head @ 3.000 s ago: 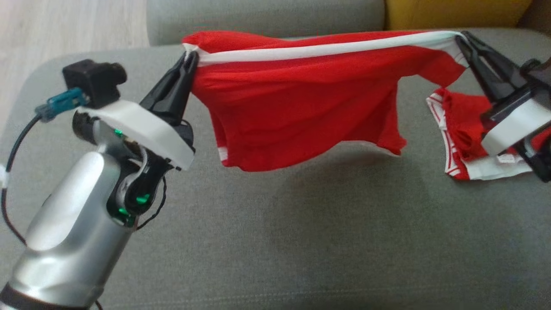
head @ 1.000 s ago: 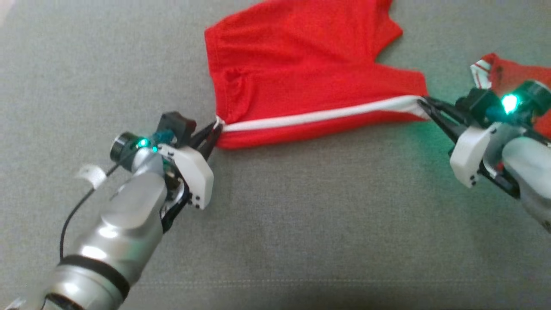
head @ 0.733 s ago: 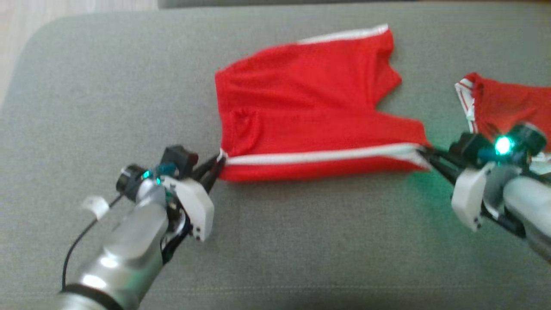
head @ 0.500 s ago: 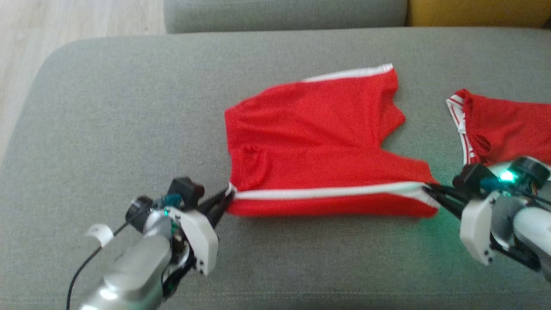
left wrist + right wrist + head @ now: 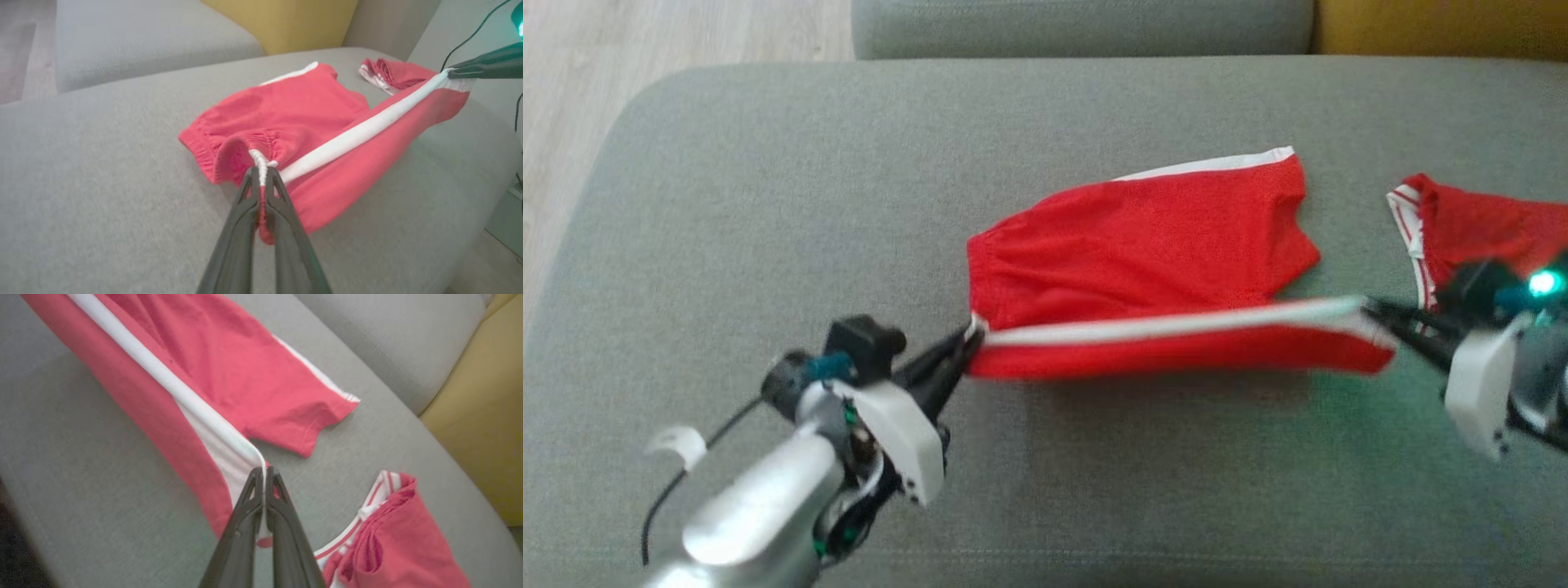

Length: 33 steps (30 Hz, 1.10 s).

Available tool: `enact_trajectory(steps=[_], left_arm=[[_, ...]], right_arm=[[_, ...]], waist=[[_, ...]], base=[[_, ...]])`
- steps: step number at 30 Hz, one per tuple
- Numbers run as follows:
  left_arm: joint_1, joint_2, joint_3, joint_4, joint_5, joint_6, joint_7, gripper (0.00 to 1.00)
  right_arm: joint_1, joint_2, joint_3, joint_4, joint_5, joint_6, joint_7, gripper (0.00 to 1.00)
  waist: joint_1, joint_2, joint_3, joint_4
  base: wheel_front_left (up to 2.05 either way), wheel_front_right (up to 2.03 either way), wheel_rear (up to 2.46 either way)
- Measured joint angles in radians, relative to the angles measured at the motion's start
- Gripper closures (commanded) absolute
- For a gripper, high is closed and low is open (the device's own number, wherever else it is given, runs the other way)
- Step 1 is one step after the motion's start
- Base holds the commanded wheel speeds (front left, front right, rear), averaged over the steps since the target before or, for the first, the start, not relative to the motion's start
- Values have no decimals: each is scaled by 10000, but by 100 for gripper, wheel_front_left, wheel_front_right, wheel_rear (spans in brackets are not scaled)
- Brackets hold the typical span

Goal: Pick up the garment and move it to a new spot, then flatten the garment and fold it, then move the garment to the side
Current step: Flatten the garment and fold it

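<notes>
Left tool (image 5: 969, 333): clenched on the waistband corner of red shorts (image 5: 1143, 245), at one end of white side stripe (image 5: 1176, 324); fingers pressed together, fabric bunched between the tips.
Right tool (image 5: 1370, 306): clenched on the opposite end of the same stripe, at the leg hem; fingers closed flat on white fabric.
Red shorts: stretched between both tools along the striped edge; that edge raised off grey sofa seat (image 5: 768, 204), shadow beneath it; far half lying flat on the seat, with a second white stripe along its far edge; elastic waistband gathered at the left tool's end.
Grey sofa seat: carrying the shorts right of middle.
Second red garment (image 5: 1478, 224): crumpled, with white-striped trim, on the seat just beyond the right tool, apart from the shorts.
Yellow cushion (image 5: 1437, 24): far right, behind the seat.
Grey back cushion (image 5: 1078, 24): behind the seat, beside the yellow cushion.
Wooden floor (image 5: 572, 82): pale, past the seat's left edge.
Green light (image 5: 1542, 283): lit on the right wrist.
</notes>
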Motion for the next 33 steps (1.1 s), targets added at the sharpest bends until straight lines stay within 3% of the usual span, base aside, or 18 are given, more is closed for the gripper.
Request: enact_trajectory(steps=[5,10,19,28,30,31,32,33], left_arm=[[-672,90,418,-700,-21,376,77,100],[-1502,-113,562,-750,2,458,88,100],[-2823,-909,612,470,119,491,303,100],[-3895,-1747,523,1979,232,232,54,100],[-4068,-1912,520,2286,290,157,-105,60],[-4159,-1996,522,2429,290,157,-153,53],[-4238,-2065,522,2566,290,157,-228,36],[-4312,-2127,531,2698,290,159,-311,0]], right_arm=[[-1158,-2,-4,150,-282,0,-35,100],[-2104,10,-10,548,-650,0,-88,100],[-3196,65,-12,978,-1066,0,54,100],[-3897,84,-21,1193,-1162,0,445,100],[-3955,102,-19,1216,-1172,0,460,100],[-4012,123,-17,1243,-1174,0,458,76],[-4096,144,-17,1312,-1174,0,449,32],[-4211,182,-17,1446,-1174,0,397,0]], waist=[[0,0,424,77],[0,0,1041,173],[1,0,2362,403],[2,-1,3374,656],[2,-1,3475,718],[2,-1,3514,746],[2,-1,3550,768],[2,-1,3580,785]], base=[[0,0,0],[0,0,0],[0,0,0],[0,0,0],[0,0,0],[0,0,0],[0,0,0],[0,0,0]])
